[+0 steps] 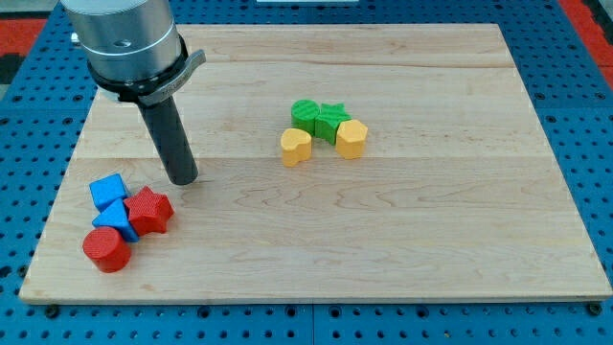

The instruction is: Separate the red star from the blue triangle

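**Observer:** Eight blocks on the wooden board (402,240), in two clusters. At the view's lower left: blue cube (108,191), blue triangle (116,220), red star (149,211), red cylinder (105,249). The star sits just to the view's right of the triangle, touching it. The cylinder touches the triangle from below.

**Operator:** And my tip (183,180)?

**Observer:** Down on the board, just above and to the view's right of the red star. A narrow gap is visible; no contact that I can see. The arm has no jaws, only the rod, so there is nothing to report as apart, together, or clamped.

**Operator:** How would you take the step?

**Observer:** My judgement: the star has to travel toward the view's right or lower right, away from the triangle. From where the tip stands, a straight push downward would drive the star along the triangle's side, maybe into the cylinder. It is better to bring the tip round to the seam between star and triangle and push rightward from there. That seam is tight, so the triangle could drag along. Approach slowly, and aim at the star's left points.

**Operator:** Anything else near?

**Observer:** The second cluster is well apart, near the board's middle: green cylinder (304,114), green star (331,122), yellow heart (296,147), yellow hexagon (351,138). It is out of the way.

**Operator:** Containers?

**Observer:** None in view. No bins or trays; every block lies loose on the board.
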### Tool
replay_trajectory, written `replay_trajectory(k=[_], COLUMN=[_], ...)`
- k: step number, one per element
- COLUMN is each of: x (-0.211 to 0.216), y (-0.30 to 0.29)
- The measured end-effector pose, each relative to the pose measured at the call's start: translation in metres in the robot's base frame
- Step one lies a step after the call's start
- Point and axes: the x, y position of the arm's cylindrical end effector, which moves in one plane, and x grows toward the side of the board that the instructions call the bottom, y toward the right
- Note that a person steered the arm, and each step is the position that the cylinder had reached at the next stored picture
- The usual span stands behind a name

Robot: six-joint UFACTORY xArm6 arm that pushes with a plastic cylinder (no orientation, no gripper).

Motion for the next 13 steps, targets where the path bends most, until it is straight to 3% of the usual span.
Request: replay_trajectory(k=[5,6,7,8,9,11,13], x=[0.002,0.015,0.037,0.105,0.144,0.141,0.095], y=[0.038,0.089,0.095,0.105,0.07,-0.063,-0.061])
